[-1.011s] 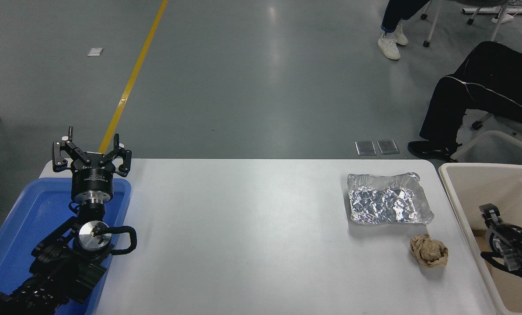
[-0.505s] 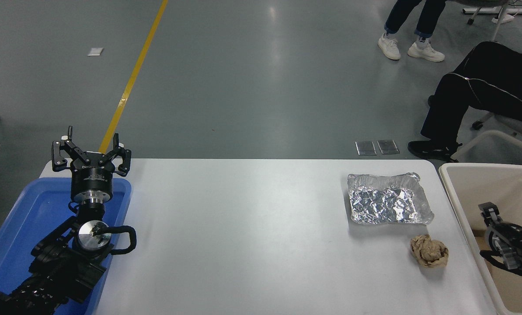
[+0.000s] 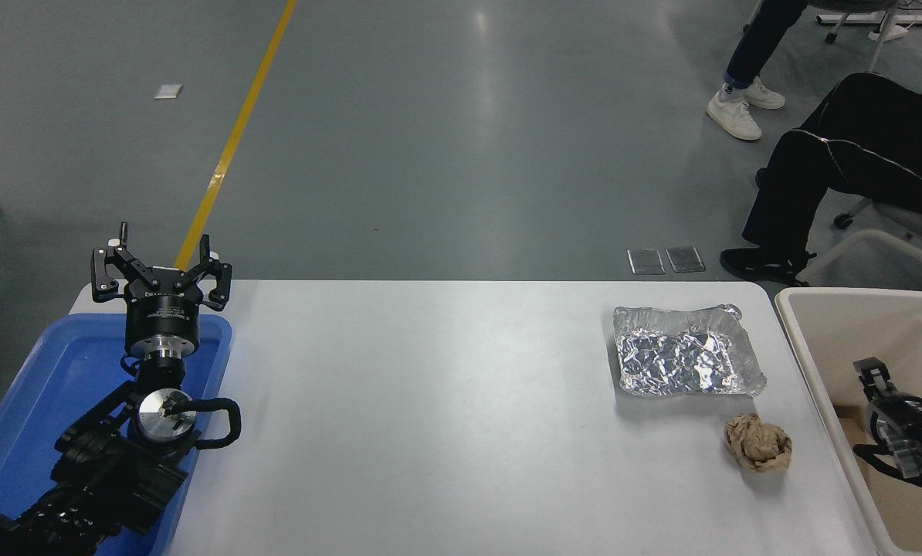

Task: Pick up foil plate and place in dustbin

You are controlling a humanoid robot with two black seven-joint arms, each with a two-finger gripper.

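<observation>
Nothing picked up yet. Foil plate [image 3: 687, 351] lying flat on the white counter [image 3: 430, 417], toward the far right corner, crinkled silver floor up, rim raised all round, untouched. Just on the near side of it, a little right, a crumpled brown paper ball [image 3: 757, 442], close by but apart from the rim. Right of both, past the counter's edge, the dustbin [image 3: 816, 363], beige, thick-rimmed, open at the top.

Over there, the right pincer [image 3: 889, 413] low inside the dustbin's opening, only partly in frame at the right edge; impossible to say whether spread or closed, too much cut off and dark. Well apart from the plate, with the bin's left wall between them.

Far left: left pincer [image 3: 161, 279] parked above the far end of a blue tray [image 3: 13, 417], fingers splayed wide, gripping nothing.

Beyond the counter, legs of a seated person [image 3: 839, 177] in dark trousers, plus white trainers of someone else further back.

So, by the look of it: whole job ahead. Left to do: lift out of the bin, cross leftward to the plate, grip a rim, carry right, release over the bin. Thin foil likely to buckle under a pinch.
</observation>
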